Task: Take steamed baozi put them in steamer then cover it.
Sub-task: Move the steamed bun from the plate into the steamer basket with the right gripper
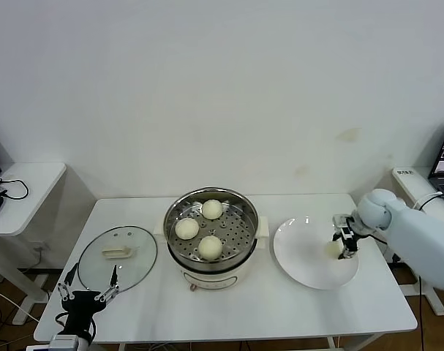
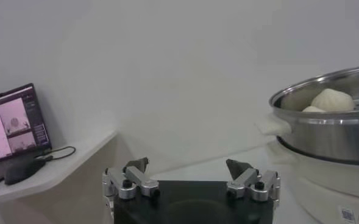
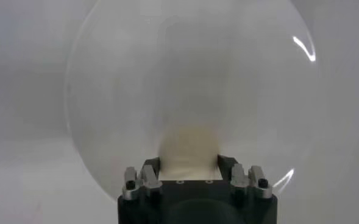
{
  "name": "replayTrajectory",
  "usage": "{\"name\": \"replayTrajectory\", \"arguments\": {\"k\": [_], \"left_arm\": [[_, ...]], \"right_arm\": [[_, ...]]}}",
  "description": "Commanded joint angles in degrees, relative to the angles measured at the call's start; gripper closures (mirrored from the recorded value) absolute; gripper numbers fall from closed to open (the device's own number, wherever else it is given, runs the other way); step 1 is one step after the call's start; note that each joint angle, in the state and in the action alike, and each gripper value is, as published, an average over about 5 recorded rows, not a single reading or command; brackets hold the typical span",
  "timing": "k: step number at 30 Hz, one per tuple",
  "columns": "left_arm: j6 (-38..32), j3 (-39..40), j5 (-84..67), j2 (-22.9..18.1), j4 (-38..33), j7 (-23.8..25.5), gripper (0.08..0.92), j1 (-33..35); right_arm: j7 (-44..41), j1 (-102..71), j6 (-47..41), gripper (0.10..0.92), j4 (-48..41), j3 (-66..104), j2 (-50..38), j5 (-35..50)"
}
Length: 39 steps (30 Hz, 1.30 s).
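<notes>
Left gripper (image 1: 86, 292), near-left, idles with fingers apart beside the cover (image 1: 118, 257). Right gripper (image 1: 344, 243) fingers clamp the last baozi (image 1: 333, 249) on the plate (image 1: 302, 263); the steamer (image 1: 211, 228) lies left.

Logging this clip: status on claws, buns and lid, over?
Right claw shut on last baozi over plate. Left claw open, idle near lid. Three buns in steamer, uncovered. Path clear.

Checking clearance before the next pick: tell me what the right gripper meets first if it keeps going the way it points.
The right gripper points down at the plate and already brackets the last baozi, so probably that bun, then the plate.
</notes>
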Motion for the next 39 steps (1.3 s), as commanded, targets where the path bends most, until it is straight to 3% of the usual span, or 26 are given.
{"name": "replayTrajectory", "arguments": {"k": [1,14,23,30,39], "left_arm": [[-0.04,0.06,0.05,0.14,0.01,-0.01,0.177,0.00],[0.00,0.47,-0.06,0.86,0.33,0.01,0.177,-0.74],[0.02,-0.06,-0.44,1.42,0.72,0.01,0.177,-1.11],[0.01,-0.74,-0.72,1.31,0.94,0.01,0.177,-1.28],[0.06,-0.91,-0.80,0.99,0.94,0.00,0.177,-1.60]], "right_arm": [[-0.21,12.89,-2.57,0.423,6.84,-8.20,-2.37,8.39],[2.89,40.90,-10.42,0.413,15.27,-27.23,5.97,26.57],[8.40,43.54,-18.08,0.406,14.59,-31.18,17.62,36.92],[12.26,39.32,-22.39,0.406,12.41,-32.39,24.56,38.33],[15.18,33.40,-26.26,0.404,10.95,-32.73,26.21,37.11]]}}
